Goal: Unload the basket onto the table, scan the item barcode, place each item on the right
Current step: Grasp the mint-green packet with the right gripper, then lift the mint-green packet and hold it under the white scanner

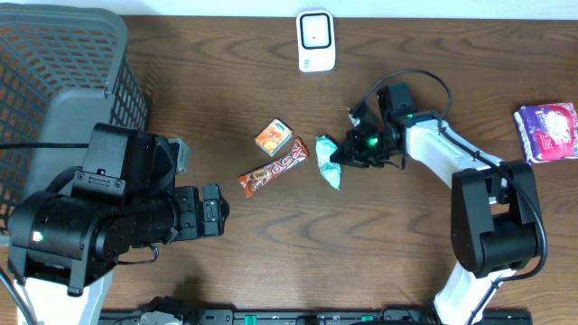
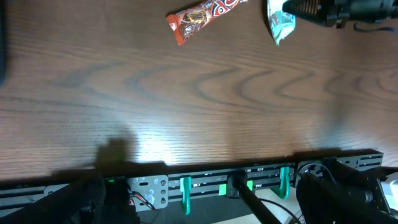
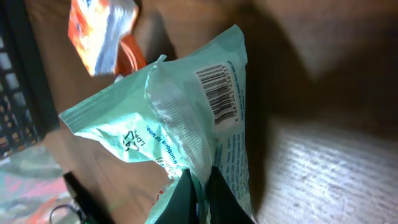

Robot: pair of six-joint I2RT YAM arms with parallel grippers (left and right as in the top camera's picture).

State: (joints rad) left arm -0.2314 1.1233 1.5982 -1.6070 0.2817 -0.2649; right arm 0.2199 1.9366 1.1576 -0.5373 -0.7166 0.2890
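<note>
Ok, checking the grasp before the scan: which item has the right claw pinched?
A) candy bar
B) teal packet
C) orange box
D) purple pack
B: the right claw is shut on the teal packet, whose barcode shows in the wrist view.

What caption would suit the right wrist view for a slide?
Right gripper shut on a mint-green packet, its barcode facing the camera, an orange box behind.

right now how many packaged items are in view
4: an orange box, a candy bar, a teal packet pinched in the right fingers, a purple packet at the far right. The basket may hide more.
</note>
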